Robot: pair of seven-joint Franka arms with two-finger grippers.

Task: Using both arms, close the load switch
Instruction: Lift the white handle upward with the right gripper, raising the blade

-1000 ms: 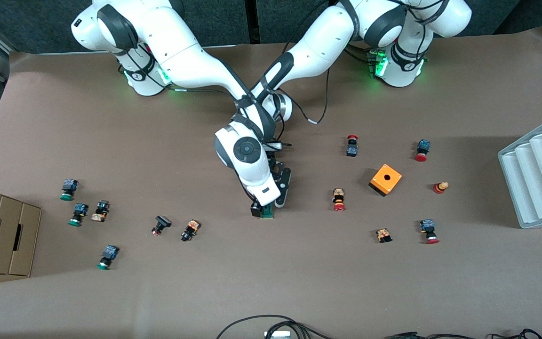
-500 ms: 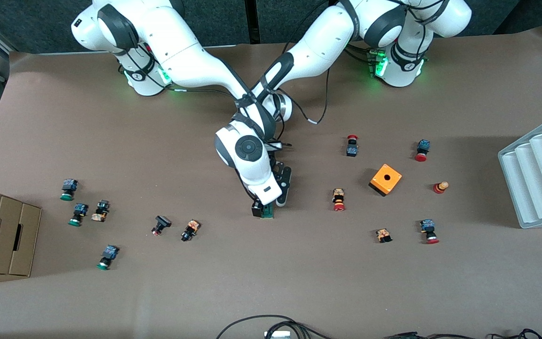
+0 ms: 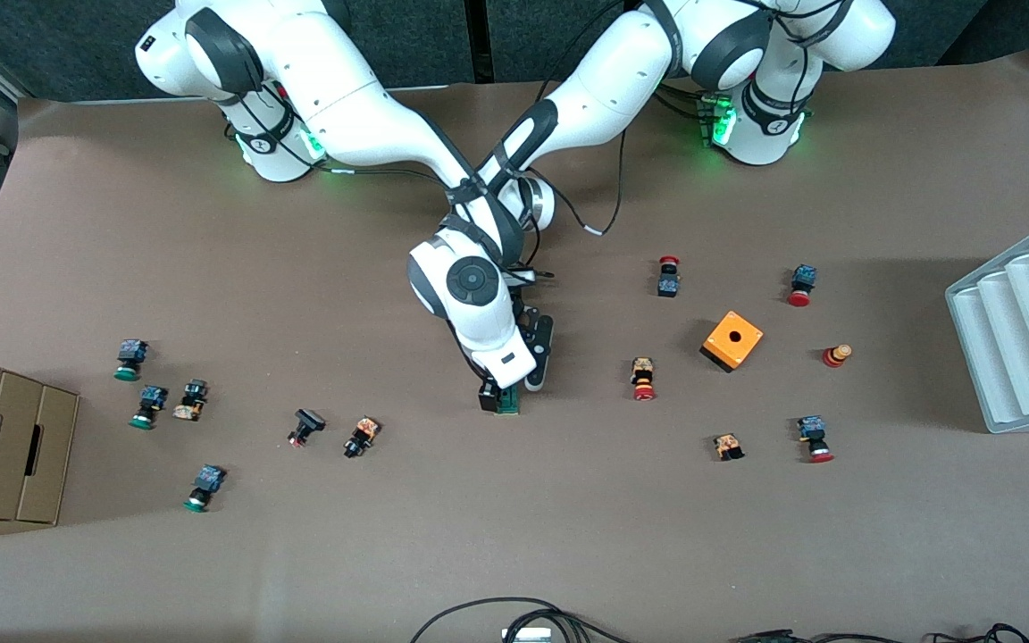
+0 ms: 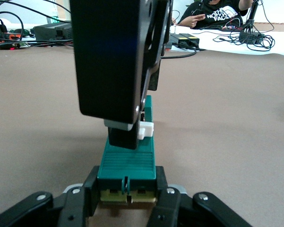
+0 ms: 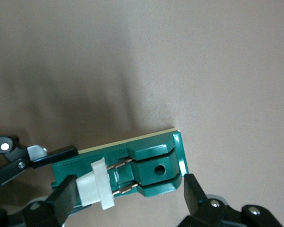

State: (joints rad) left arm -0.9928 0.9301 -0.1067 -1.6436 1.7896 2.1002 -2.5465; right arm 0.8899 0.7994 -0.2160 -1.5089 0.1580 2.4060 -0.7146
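The load switch (image 3: 506, 404) is a dark-green block lying on the brown table near the middle, under both hands. In the left wrist view the left gripper (image 4: 126, 191) is shut on one end of the switch (image 4: 127, 158). The right gripper (image 4: 118, 56) hangs over it, one finger touching the white tab (image 4: 145, 129). In the right wrist view the right gripper (image 5: 127, 195) spans the switch (image 5: 153, 165) lengthwise. One finger presses the pulled-out white tab (image 5: 97, 185) and the other touches the block's end. In the front view the right gripper (image 3: 500, 393) and left gripper (image 3: 532, 377) meet there.
An orange cube (image 3: 732, 340) and several red-capped push-buttons (image 3: 643, 379) lie toward the left arm's end. Green-capped buttons (image 3: 147, 406) lie toward the right arm's end, by a cardboard box (image 3: 1, 446). A white ribbed tray (image 3: 1024, 330) sits at the table edge.
The right arm's hand has shifted very slightly; both grippers stay on the load switch, which has not moved.
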